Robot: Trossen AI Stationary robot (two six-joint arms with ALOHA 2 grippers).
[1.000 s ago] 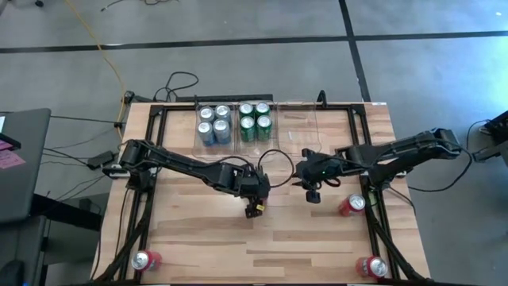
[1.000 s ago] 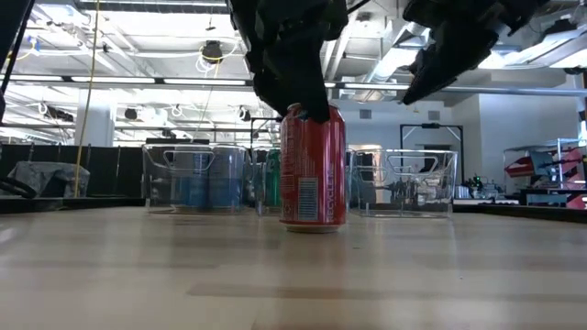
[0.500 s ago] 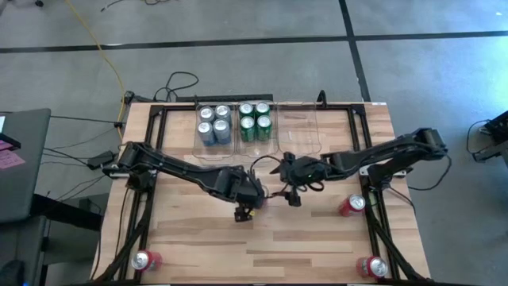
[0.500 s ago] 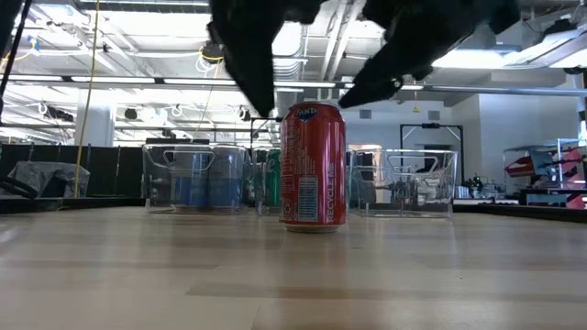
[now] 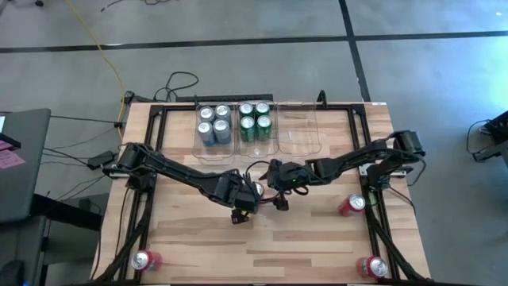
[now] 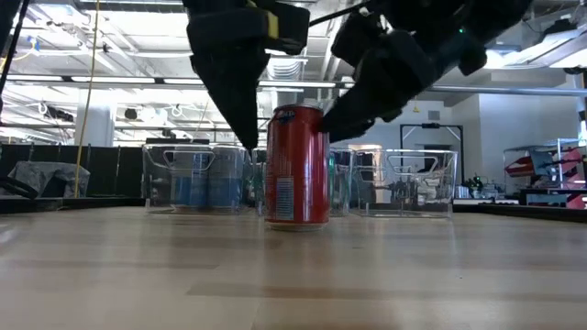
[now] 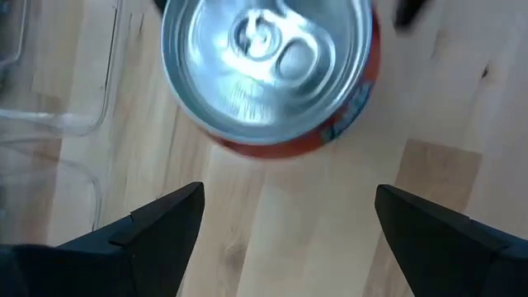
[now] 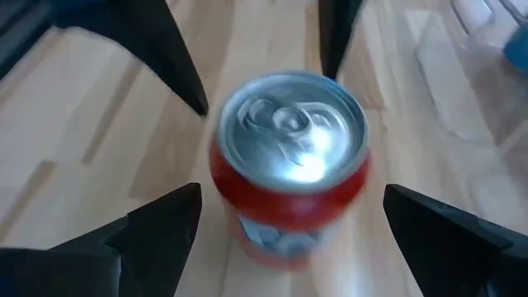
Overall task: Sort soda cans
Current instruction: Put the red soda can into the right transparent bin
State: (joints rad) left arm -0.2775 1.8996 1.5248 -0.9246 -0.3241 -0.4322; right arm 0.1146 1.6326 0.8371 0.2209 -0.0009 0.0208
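Both grippers — left, right — hang spread-fingered over 1 upright red can.

From above, the middle red can is almost wholly hidden between the arms; its label is smeared in the right wrist view. Cans at lower left and lower right seem upright, perhaps
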